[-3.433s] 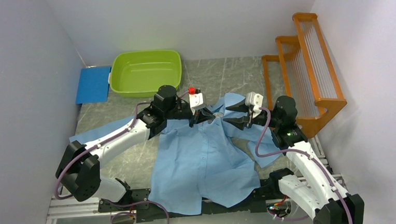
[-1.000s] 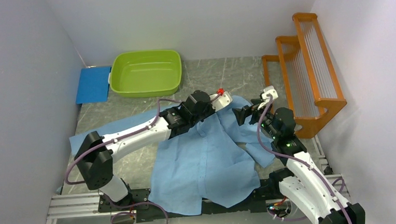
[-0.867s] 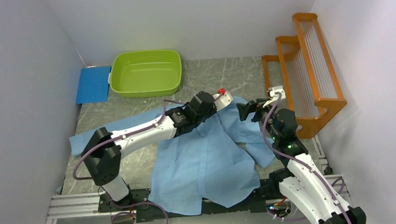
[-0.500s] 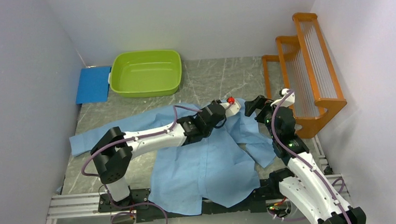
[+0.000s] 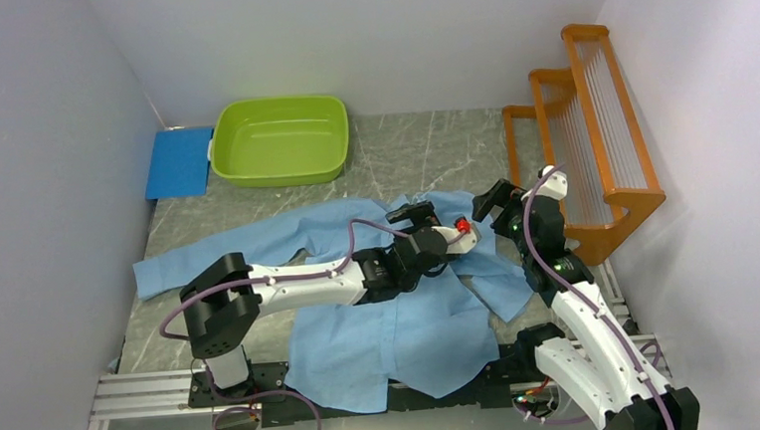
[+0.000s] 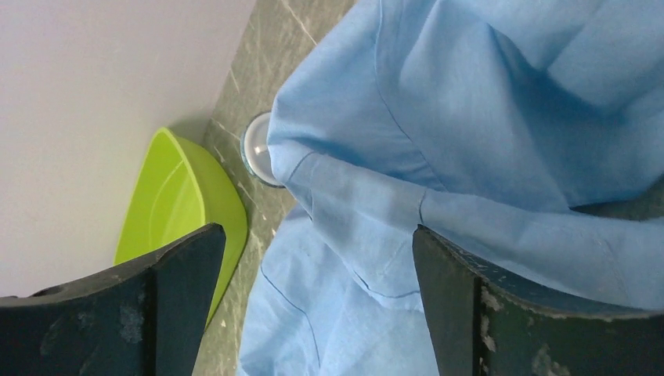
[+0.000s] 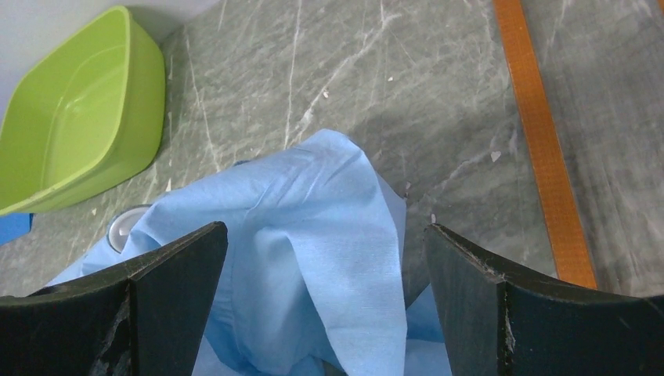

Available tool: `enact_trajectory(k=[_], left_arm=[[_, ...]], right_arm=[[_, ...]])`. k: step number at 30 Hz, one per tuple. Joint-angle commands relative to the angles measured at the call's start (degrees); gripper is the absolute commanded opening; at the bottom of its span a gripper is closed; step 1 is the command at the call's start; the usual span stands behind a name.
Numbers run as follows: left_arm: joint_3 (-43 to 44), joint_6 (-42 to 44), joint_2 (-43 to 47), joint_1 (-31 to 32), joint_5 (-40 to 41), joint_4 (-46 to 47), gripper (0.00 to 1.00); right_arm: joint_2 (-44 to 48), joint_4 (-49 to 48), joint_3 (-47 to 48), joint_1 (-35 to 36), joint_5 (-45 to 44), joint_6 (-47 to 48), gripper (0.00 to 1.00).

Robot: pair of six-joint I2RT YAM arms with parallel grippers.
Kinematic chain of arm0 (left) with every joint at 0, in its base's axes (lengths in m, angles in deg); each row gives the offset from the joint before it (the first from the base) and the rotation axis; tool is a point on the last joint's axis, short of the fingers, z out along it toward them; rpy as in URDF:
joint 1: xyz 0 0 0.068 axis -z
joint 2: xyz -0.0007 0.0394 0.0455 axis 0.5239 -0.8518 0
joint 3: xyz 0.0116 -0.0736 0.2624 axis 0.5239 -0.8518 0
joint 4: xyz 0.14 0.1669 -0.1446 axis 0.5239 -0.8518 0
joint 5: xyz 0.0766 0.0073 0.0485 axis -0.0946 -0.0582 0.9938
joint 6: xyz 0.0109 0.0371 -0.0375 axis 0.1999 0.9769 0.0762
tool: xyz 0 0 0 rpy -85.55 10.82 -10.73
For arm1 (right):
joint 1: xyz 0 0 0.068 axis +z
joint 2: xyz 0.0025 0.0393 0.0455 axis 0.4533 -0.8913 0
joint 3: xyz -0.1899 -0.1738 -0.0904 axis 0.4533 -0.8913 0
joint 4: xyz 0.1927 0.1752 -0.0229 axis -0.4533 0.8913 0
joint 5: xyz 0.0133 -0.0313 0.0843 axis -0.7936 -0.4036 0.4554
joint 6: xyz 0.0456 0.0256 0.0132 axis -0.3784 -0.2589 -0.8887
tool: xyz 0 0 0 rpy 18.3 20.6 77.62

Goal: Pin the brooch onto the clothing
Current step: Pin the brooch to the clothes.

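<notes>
Both pairs of jaws stand wide apart with nothing between them. The left gripper (image 6: 313, 235) hangs over a ridged fold of the shirt (image 6: 485, 110), and the right gripper (image 7: 325, 231) faces the same bunched cloth from its 3 o'clock side. A small red thing (image 5: 463, 226) shows just beside the left wrist (possibly the brooch; too small to tell). The shirt sprawls mid-table, with the green tub (image 5: 280, 141) at 11 o'clock. To do this well, I'd have the right arm pinch and tauten a single layer before any pinning.
</notes>
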Motion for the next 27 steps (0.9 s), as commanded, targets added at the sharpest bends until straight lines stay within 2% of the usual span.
enact_trajectory(k=[1, 5, 9, 12, 16, 19, 22, 27], left_arm=[[1.18, -7.87, 7.14, 0.24, -5.39, -4.96, 0.94], [-1.3, -15.22, 14.06, 0.16, -11.91, -5.45, 0.94], [-2.05, -23.02, 18.15, -0.55, -15.04, -10.34, 0.94], [-0.41, -32.11, 18.9, -3.22, -18.2, -16.64, 0.94], [3.19, -44.93, 17.26, -11.35, -25.48, -27.76, 0.94], [3.86, -51.5, 15.61, -18.7, -32.4, -33.65, 0.95], [0.05, -55.51, 16.57, -24.54, -36.55, -33.65, 0.95], [-10.38, -59.69, 20.58, -35.26, -40.52, -29.42, 0.95]], right_arm=[[-1.08, 0.91, 3.35, -0.77, 2.42, -0.41, 1.0], [-2.37, 1.44, 4.45, -1.5, 5.63, 0.11, 1.0], [-3.25, 0.44, 4.82, -1.77, 9.27, 0.51, 1.0], [-4.69, 0.48, 5.66, -1.8, 12.29, 1.63, 1.0], [-8.57, 2.39, 9.03, -1.79, 17.38, 5.37, 1.0], [-11.73, 5.94, 11.74, -1.79, 16.05, 7.27, 1.0], [-14.05, 9.8, 13.21, -1.75, 13.2, 7.56, 1.0], [-15.73, 10.29, 12.19, -1.79, 12.34, 7.07, 1.0]])
